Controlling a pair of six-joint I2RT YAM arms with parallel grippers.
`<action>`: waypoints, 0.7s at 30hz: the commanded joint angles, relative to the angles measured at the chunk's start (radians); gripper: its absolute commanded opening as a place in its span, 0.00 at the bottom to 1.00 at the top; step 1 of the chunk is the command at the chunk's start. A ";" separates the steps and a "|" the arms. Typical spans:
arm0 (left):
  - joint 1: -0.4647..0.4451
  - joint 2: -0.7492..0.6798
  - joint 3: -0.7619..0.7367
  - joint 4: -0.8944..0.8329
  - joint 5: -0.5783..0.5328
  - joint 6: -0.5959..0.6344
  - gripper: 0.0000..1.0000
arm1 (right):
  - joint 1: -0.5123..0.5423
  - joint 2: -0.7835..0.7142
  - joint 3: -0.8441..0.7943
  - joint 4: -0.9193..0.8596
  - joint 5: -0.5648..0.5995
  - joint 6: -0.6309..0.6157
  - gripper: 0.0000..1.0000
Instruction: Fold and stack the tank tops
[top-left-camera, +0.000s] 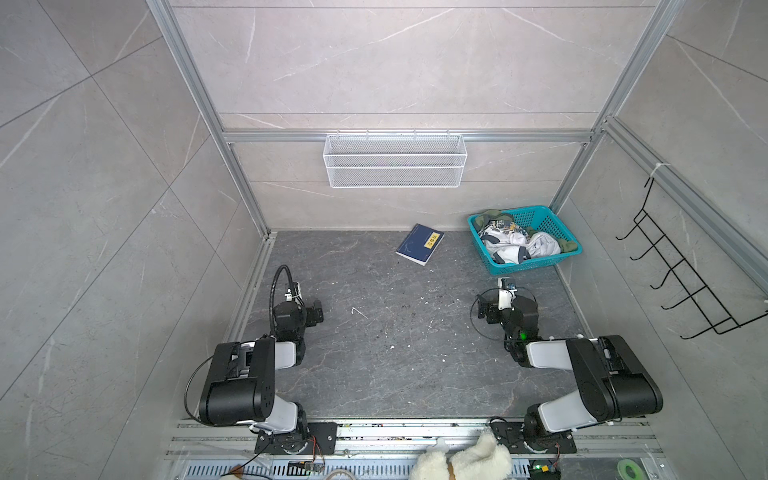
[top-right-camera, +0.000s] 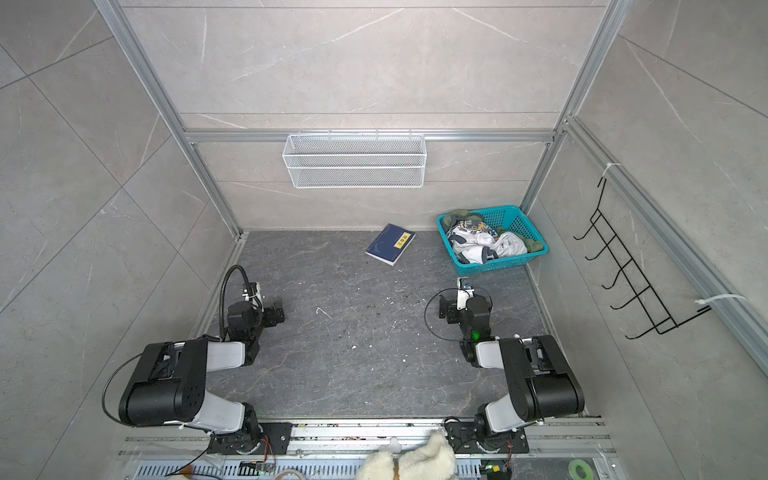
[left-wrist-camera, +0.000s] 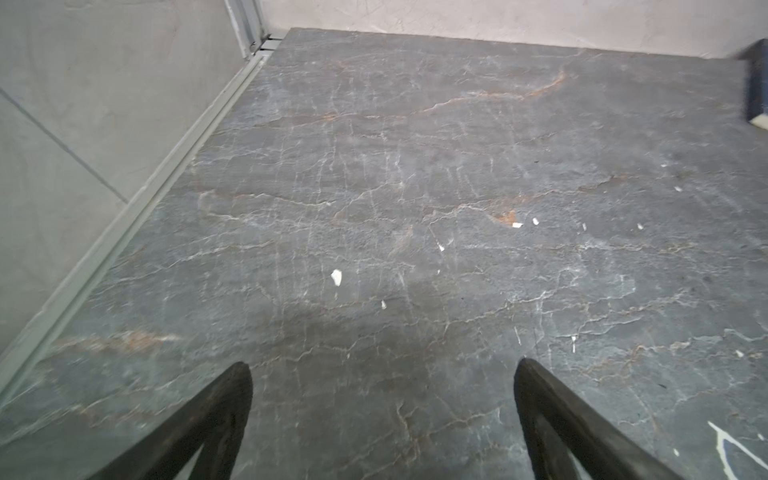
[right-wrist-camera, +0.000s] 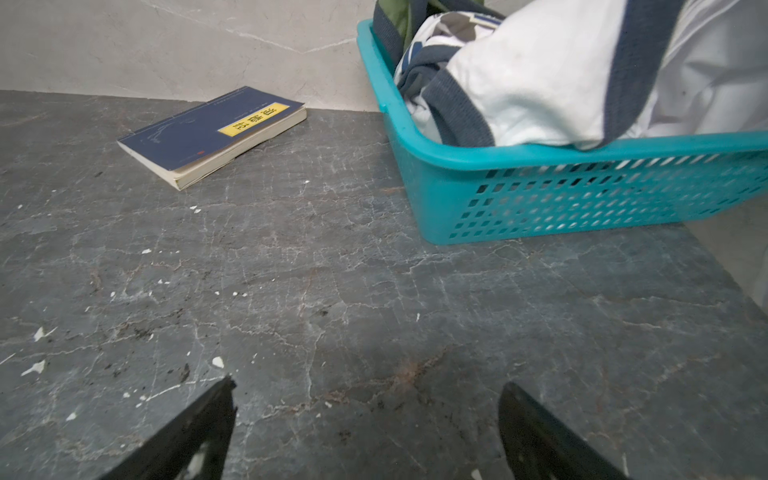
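Tank tops (right-wrist-camera: 540, 75) apparently beyond right claw (right-wrist-camera: 368, 384)

I see dark grey veined floor (top-left-camera: 395, 365), white flecks scattered across it. Pale marbled tile walls (top-left-camera: 395, 62) on three sides, aluminium frame (top-left-camera: 270, 136) at edges. White mesh shelf (top-left-camera: 395, 162) hangs on back rail. Black hook rack (top-left-camera: 702, 286) on right wall. Light even, soft.

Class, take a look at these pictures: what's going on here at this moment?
Nothing is being handled yet. The left gripper and right gripper both hang open and empty above the dark table. The white tank top and olive green tank top lie crumpled in the teal basket at the far right corner, a navy book beside it.
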 joint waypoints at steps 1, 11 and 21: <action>-0.049 -0.127 0.040 -0.086 -0.081 0.022 1.00 | 0.011 -0.065 0.014 -0.047 -0.051 -0.036 0.99; -0.155 -0.570 0.190 -0.642 -0.185 -0.396 1.00 | 0.050 -0.561 0.088 -0.484 -0.132 0.070 0.99; -0.153 -0.657 0.257 -1.087 -0.277 -0.772 1.00 | 0.033 -0.524 0.398 -1.136 0.529 0.565 0.99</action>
